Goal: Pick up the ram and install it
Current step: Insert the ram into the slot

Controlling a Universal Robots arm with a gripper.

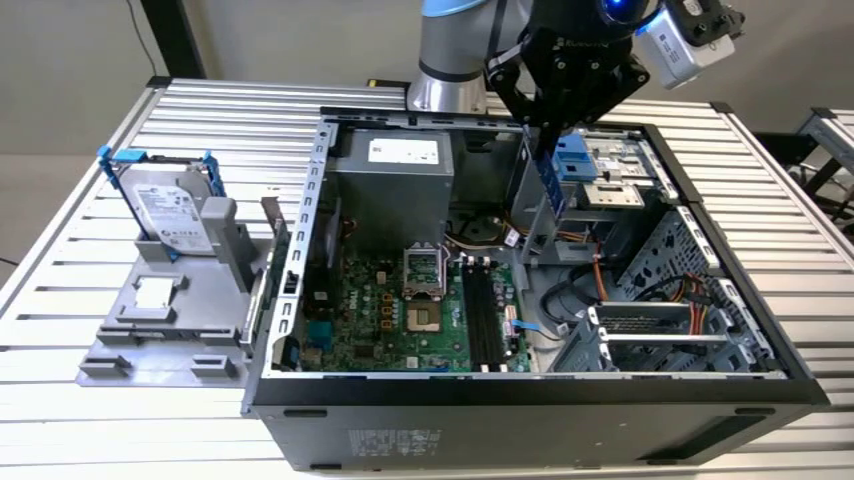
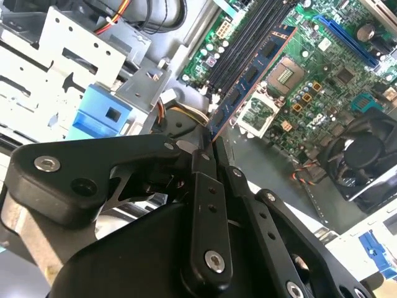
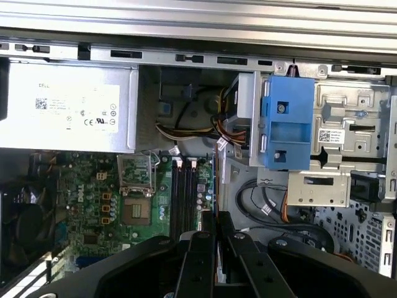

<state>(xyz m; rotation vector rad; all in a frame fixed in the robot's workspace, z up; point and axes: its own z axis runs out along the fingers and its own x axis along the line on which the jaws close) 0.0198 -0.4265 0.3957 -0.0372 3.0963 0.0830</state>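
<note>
At the exterior view's upper middle, the tool (image 1: 553,126) clamps one end of the ram (image 1: 549,195). It hangs lengthwise near the slots (image 1: 483,318), likely to clear the case (image 1: 534,410) walls.

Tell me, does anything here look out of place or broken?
Nothing looks broken. The ram hangs from the gripper above the motherboard, not in a slot, and a hard drive stands outside the case on a grey holder.
</note>
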